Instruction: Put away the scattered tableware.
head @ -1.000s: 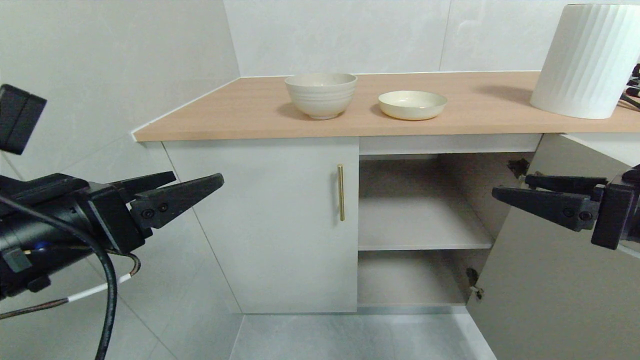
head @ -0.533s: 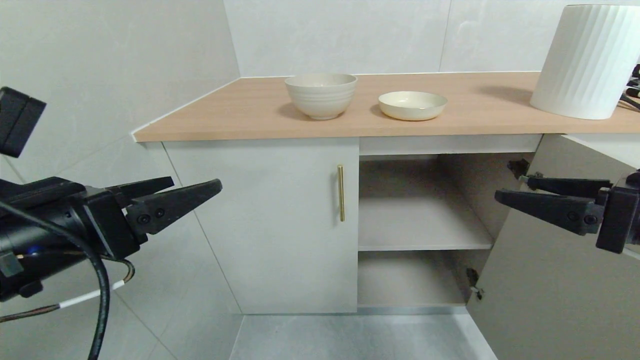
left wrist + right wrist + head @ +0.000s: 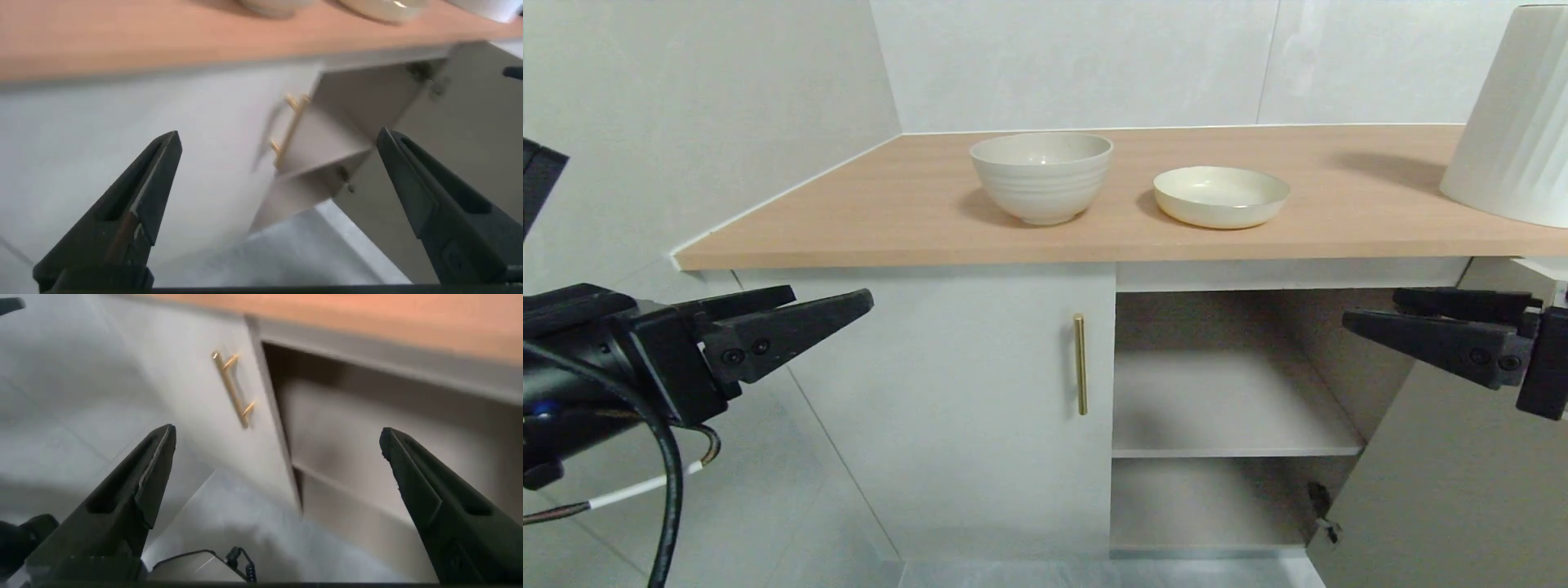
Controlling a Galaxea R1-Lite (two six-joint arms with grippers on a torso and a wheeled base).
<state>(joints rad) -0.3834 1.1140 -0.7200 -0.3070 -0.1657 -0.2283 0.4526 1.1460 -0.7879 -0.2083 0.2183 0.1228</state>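
A deep ribbed off-white bowl [image 3: 1041, 175] stands on the wooden countertop [image 3: 866, 220]. A shallow cream dish [image 3: 1221, 196] sits just to its right. My left gripper [image 3: 832, 296] hangs open in front of the closed cabinet door, below counter level and left of the bowl. My right gripper [image 3: 1372, 308] is open too, level with the open cabinet's upper compartment, below and right of the dish. Neither holds anything. The left wrist view looks past the open left gripper [image 3: 278, 143] at the cabinet front. The right wrist view has the right gripper [image 3: 278, 437] open.
The cabinet's left door is closed and has a brass handle [image 3: 1079, 363]. Its right door [image 3: 1445, 490] is swung open toward me, showing a bare middle shelf [image 3: 1225, 408] and bottom shelf. A tall white ribbed cylinder [image 3: 1515, 122] stands on the counter at far right. A tiled wall runs along the left.
The whole head view has shifted: the counter and cabinet now look nearer and lower in the picture. Both grippers stay open, and the bowl and dish have not moved on the counter.
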